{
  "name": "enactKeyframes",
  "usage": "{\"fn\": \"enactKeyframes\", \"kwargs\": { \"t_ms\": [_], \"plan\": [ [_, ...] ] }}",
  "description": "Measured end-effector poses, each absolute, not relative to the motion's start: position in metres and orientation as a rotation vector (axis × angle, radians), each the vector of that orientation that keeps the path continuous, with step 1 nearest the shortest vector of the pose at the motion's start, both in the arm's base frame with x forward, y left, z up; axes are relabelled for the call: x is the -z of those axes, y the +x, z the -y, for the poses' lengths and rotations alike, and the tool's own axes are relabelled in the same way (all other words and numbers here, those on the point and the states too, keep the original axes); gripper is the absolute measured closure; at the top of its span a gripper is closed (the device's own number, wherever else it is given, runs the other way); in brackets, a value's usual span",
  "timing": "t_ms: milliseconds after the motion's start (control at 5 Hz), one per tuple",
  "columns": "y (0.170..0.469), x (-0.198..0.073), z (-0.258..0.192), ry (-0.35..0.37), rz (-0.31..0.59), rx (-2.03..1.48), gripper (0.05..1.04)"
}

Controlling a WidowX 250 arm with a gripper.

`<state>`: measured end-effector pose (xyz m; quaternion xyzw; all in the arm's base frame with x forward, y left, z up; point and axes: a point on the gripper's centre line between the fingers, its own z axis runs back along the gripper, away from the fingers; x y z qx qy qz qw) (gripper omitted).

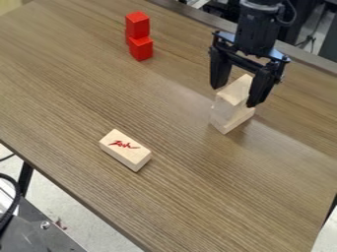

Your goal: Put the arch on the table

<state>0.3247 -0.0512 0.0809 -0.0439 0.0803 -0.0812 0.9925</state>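
The arch, seemingly the pale upper piece (pixel 234 90), sits toward two o'clock on a lower block (pixel 230 117) on the desk (pixel 178 202). Probably light, stiff wood; best pinched by opposite sides. The tool (pixel 233 97) straddles it, spread wide, apparently without gripping.

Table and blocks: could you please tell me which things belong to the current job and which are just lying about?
For the job:
- gripper
- upright pale wood at the gripper, probably including the arch
- table

Lying about:
- red blocks
- pale block with red marking
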Motion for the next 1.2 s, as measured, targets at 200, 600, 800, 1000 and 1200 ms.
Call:
{"fn": "enactKeyframes", "kwargs": {
  "t_ms": [200, 600, 800, 1000, 1200],
  "plan": [
    [0.322, -0.071, 0.051, -0.087, -0.193, 0.163, 0.085],
    [0.312, -0.055, 0.049, -0.069, -0.219, 0.189, 0.13],
    [0.307, -0.056, 0.048, -0.074, -0.192, 0.209, 0.383],
    [0.306, -0.056, 0.048, -0.074, -0.185, 0.216, 0.498],
    [0.306, -0.056, 0.045, -0.077, -0.185, 0.211, 0.498]
  ]
}}
